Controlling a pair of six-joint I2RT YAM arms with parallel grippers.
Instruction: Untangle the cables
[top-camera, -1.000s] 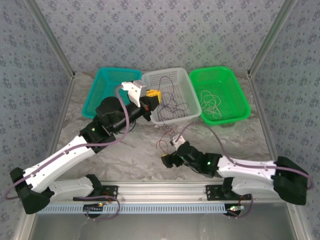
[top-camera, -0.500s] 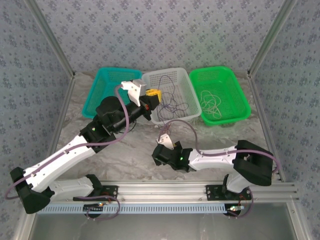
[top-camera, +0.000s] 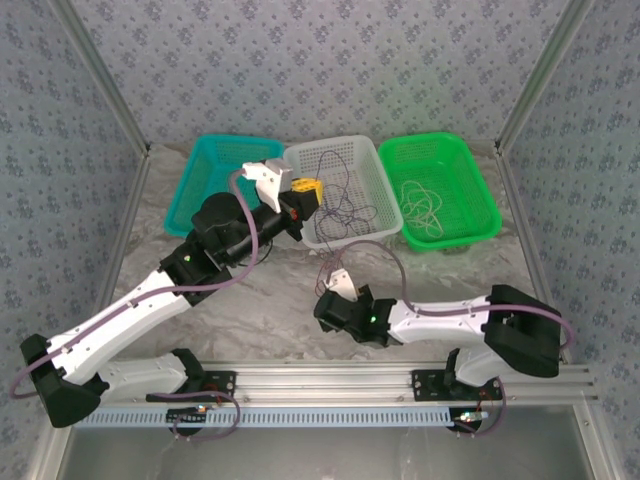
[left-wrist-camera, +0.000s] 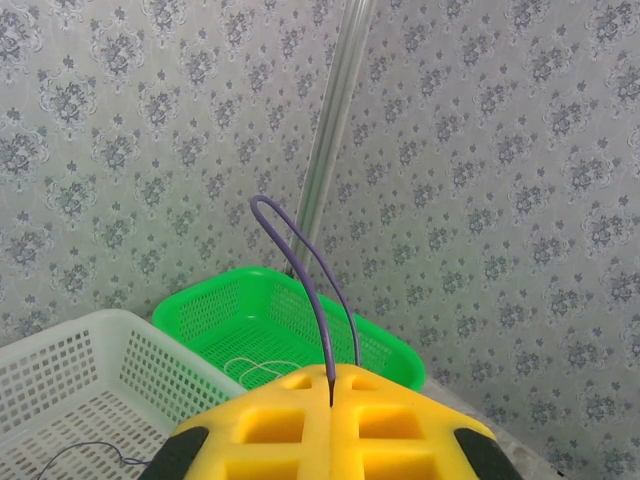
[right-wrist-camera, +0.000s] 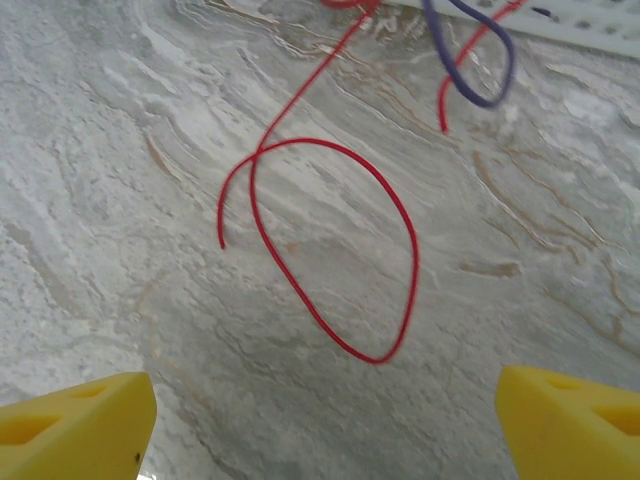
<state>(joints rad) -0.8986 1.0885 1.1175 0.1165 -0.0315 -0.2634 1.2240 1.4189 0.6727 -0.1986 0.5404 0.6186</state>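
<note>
Yellow-tipped and spread wide with nothing between the pads, the right pincer (right-wrist-camera: 330, 410) hovers over a red cable (right-wrist-camera: 400, 230). This cable lies in one open loop on the marbled surface (right-wrist-camera: 120, 150), just in front of the white basket (top-camera: 376, 190), and its far end runs up toward the basket's near wall.

The left pincer (left-wrist-camera: 331, 385) sits above the basket's left rim, pressed together on a purple cable (left-wrist-camera: 300, 250). A tall arch of it rises out of the seam between the pads. Inside the basket a snarl of dark cables (top-camera: 345, 205) is not yet sorted. A pale cable (top-camera: 420, 205) lies coiled in the green basket (top-camera: 470, 180) to the right of the white one, and a teal basket (top-camera: 200, 180) stands to its left.

The work looks part done, with strands being drawn out of the tangle one at a time and the red one apparently next. The right pincer would have to drop almost to the surface, straddle the thin wire and close fully on it. A slow pull away from the white basket should then slide it free rather than drag the knot along.
</note>
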